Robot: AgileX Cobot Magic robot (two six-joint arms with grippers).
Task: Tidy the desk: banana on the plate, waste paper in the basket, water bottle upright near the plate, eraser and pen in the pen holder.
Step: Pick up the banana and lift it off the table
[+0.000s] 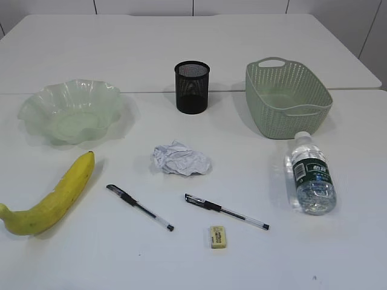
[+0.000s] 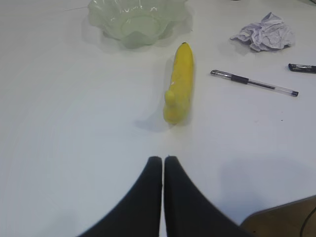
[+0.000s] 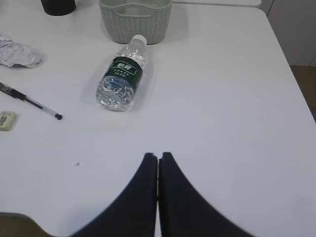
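Observation:
A yellow banana (image 1: 51, 196) (image 2: 179, 84) lies on the table in front of the pale green wavy plate (image 1: 42, 99) (image 2: 106, 17). Crumpled waste paper (image 1: 181, 159) (image 2: 265, 32) (image 3: 16, 52) lies mid-table. Two pens (image 1: 139, 207) (image 1: 227, 211) and a yellow eraser (image 1: 218, 236) (image 3: 7, 120) lie in front. A water bottle (image 1: 311, 175) (image 3: 121, 76) lies on its side in front of the green basket (image 1: 289, 99) (image 3: 136, 22). The black mesh pen holder (image 1: 192, 86) stands at the back. My left gripper (image 2: 163, 159) and right gripper (image 3: 158, 155) are shut and empty, near the front edge; neither shows in the exterior view.
A second white table adjoins behind the holder and basket. The table's right edge (image 3: 291, 74) and front edge (image 2: 276, 210) show in the wrist views.

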